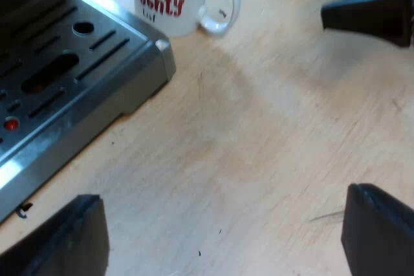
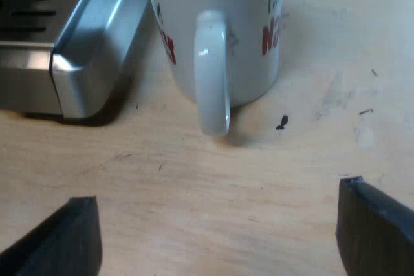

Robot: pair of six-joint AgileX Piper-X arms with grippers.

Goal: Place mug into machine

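My right gripper (image 2: 220, 237) has its jaws wide apart with nothing between them, facing the mug (image 2: 220, 37). My left gripper (image 1: 223, 240) is spread the same way and empty, over the table (image 1: 272, 147) off the corner of the machine's tray (image 1: 77, 63). The mug stands upright on the table just beside that tray, not on it, with its handle towards my right gripper. I cannot tell what is in it.

The mug (image 1: 169, 4) is cropped at its mouth in both wrist views, its red lettering (image 2: 270, 35) curving out of sight round the wall. Beside the mug, the espresso machine (image 1: 97, 75) runs past the edge. A dark speck (image 2: 281, 122) on the counter (image 2: 213, 179) near the mug's handle is too small to identify.
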